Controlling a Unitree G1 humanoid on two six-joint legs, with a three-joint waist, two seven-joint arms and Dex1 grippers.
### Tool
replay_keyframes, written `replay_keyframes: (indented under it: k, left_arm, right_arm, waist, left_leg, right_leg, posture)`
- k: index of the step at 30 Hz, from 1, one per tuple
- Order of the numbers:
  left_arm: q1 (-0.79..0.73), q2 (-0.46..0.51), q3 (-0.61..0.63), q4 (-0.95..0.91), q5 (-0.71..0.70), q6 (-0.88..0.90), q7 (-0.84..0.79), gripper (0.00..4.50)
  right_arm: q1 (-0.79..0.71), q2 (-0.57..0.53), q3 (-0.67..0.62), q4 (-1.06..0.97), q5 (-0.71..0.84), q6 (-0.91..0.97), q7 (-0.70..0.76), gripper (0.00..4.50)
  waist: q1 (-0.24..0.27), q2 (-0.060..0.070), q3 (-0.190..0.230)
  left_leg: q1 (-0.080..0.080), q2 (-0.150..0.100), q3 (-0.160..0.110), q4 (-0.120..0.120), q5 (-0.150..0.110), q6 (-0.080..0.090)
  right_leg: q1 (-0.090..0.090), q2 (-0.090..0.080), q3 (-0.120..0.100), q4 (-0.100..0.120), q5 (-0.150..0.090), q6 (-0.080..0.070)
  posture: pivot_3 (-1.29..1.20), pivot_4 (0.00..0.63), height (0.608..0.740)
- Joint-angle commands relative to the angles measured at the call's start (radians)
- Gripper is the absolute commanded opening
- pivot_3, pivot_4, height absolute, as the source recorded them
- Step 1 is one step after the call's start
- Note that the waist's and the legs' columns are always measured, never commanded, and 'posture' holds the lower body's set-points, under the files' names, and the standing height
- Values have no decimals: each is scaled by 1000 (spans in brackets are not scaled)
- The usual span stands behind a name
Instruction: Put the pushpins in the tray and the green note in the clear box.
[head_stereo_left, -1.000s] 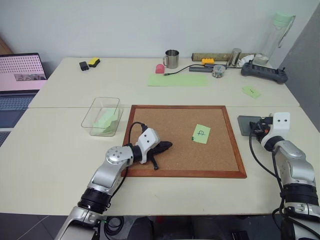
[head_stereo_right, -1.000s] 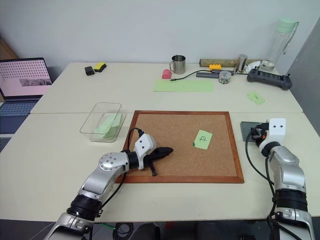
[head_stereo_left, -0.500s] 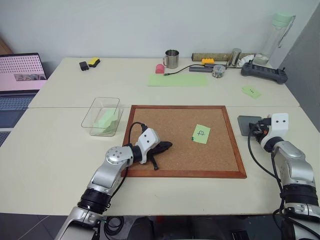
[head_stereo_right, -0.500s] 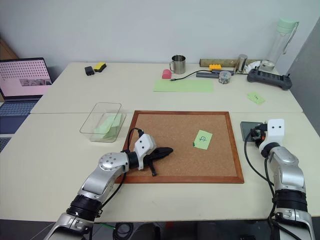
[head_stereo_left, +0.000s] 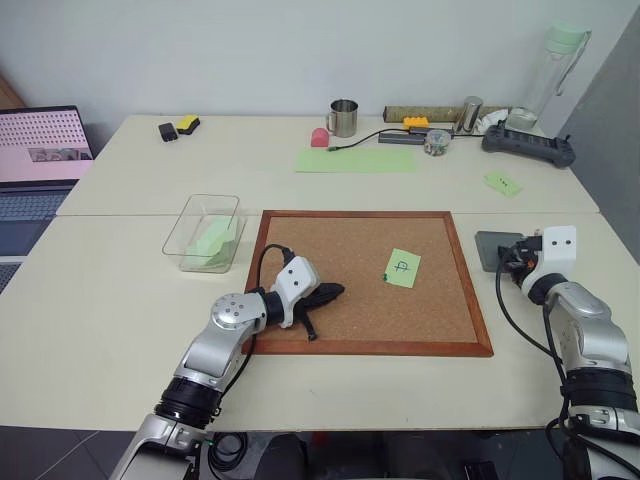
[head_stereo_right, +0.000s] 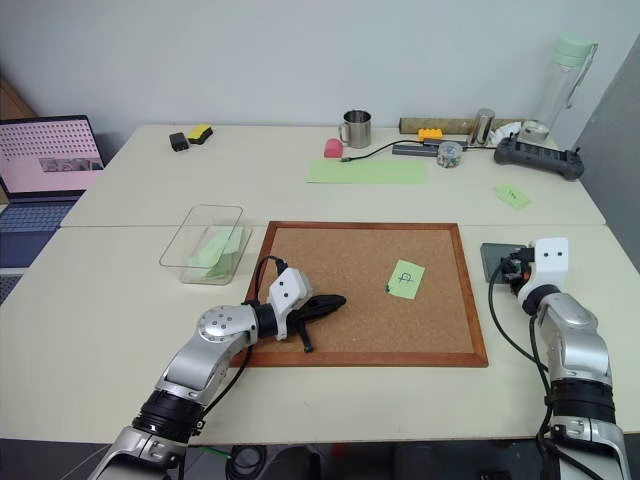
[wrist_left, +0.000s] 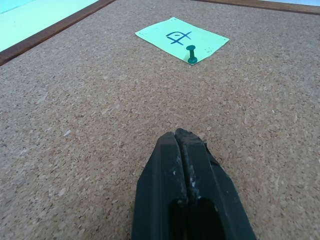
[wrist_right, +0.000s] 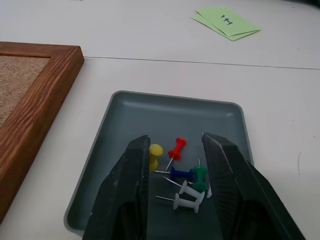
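Pushpins (wrist_right: 182, 175) lie in a small heap just past my right gripper (wrist_right: 175, 150), whose jaws stand partly apart with nothing between them, poised low over the grey tray (wrist_right: 130, 112). I count a yellow, a red, a blue, a green and two white ones, all inside the rim. The tray sits on the worktop (head_stereo_left: 120, 300) just off the right edge of the cork board (head_stereo_left: 370, 285).

My left gripper (wrist_left: 179, 137) is pressed shut and empty, lying low over the cork near the board's front left corner. Straight ahead of it along its own line, well apart, is the green note (wrist_left: 182, 39) with its black mark, held down by one green pin (wrist_left: 191, 54) at the note's nearer edge. From the head views the note sits right of the board's middle, roughly between my two grippers. My left gripper already points at it; my right looks about as near but is turned toward the tray.

Judging by this, that last pin comes out next, and the note then goes to the clear box (head_stereo_left: 190, 235) off the board's left edge, which already holds a green sheet.

I cannot tell how deep the pin sits.
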Motion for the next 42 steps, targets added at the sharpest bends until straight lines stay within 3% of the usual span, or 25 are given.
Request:
replay_keyframes:
  k: [1, 17, 25, 33, 42]
  left_arm:
    - [44, 21, -21, 30, 26, 38, -6, 0]
    - [41, 17, -22, 35, 27, 34, -3, 0]
    - [35, 13, -23, 46, 27, 30, -2, 0]
    - [23, 11, -25, 67, 29, 18, -8, 0]
    - [17, 7, -29, 73, 32, 9, -10, 0]
  right_arm:
    - [4, -13, -6, -21, -1, -5, 3, 1696]
    - [-5, -23, -29, -29, 10, -33, -1, 1696]
    - [-32, -36, -66, -179, 120, -8, 77, 1696]
    - [62, -98, 145, -499, 217, 142, 327, 1696]
    - [67, -2, 381, -545, 134, 76, 356, 1696]
  waist:
    - [0, 0, 0]
    - [0, 0, 0]
    - [0, 0, 0]
    - [1, 0, 0]
    - [1, 0, 0]
  left_leg:
    - [0, 0, 0, 0, 0, 0]
    - [0, 0, 0, 0, 0, 0]
    - [0, 0, 0, 0, 0, 0]
    - [0, 0, -1, 0, 0, 0]
    - [0, 0, -2, 1, 0, 0]
  right_leg:
    - [0, 0, 0, 0, 0, 0]
    - [0, 0, 0, 0, 0, 0]
    - [0, 0, 0, 0, 0, 0]
    - [0, 0, -1, 0, 0, 0]
    - [0, 0, -2, 0, 0, 0]
  posture:
    - [0, 150, 740]
    - [0, 150, 740]
    - [0, 150, 740]
    - [0, 150, 740]
    - [0, 150, 740]
